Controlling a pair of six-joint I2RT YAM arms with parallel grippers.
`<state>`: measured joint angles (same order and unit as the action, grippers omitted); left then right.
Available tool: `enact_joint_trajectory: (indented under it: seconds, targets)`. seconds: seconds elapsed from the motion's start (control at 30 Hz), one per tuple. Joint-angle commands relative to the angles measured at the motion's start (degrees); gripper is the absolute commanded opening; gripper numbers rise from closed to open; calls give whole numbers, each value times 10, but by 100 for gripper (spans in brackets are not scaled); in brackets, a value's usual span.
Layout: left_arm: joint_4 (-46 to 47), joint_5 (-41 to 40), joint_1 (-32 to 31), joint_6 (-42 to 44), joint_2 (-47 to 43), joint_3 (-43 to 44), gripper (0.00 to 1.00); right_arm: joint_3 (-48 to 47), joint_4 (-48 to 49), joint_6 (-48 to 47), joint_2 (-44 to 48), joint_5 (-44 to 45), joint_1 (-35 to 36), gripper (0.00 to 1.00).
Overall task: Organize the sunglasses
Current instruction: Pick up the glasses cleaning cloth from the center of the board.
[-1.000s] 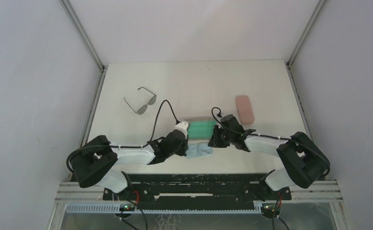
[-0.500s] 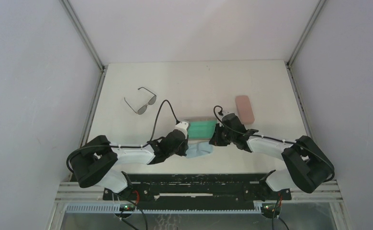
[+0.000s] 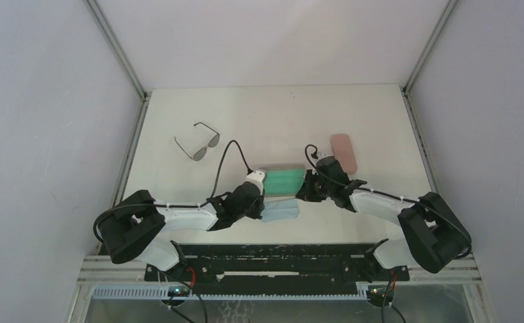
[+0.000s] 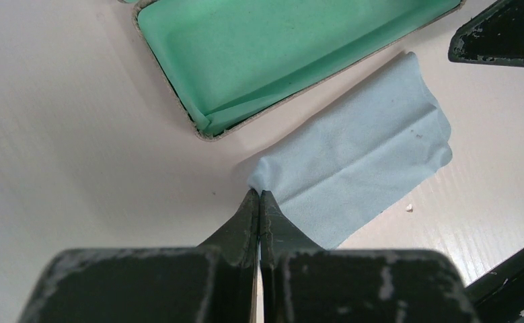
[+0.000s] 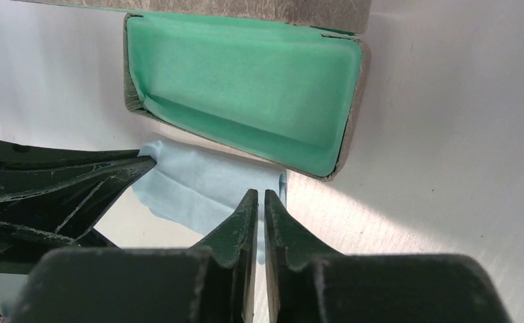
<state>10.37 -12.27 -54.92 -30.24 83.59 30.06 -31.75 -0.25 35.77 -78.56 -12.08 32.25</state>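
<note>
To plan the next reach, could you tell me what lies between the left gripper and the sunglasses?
Only bare table, with the left arm's black cable arching over it, in the top view.

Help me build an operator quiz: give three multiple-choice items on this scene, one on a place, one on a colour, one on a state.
1. Where are the sunglasses?
A. inside the case
B. on the table, left of that case
C. on the cloth

2. What colour is the cloth?
A. red
B. light blue
C. yellow

3. The green-lined case is:
A. shut
B. open and full
C. open and empty

1B: they lie alone on the bare tabletop. 2B: both wrist views show it pale blue. 3C: its lining is bare.
</note>
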Motion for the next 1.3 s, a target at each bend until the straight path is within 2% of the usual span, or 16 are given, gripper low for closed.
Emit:
enact_joint_trajectory:
  seconds: [0.0,0.27,0.43,0.83,1.27]
  targets:
    - [1,0,5,17,0,16,0,-25,11,-4,2,-6,-1,8]
    - [4,2,5,18,6,22,0,-28,-22,-21,-4,17,24,24]
    - [5,3,5,18,8,23,0,-39,-25,-29,-30,24,42,28]
    - [2,2,7,20,1,24,0,-99,-101,-53,-71,109,88,30]
    - [0,3,8,21,2,26,0,-100,-120,-57,-52,152,101,29]
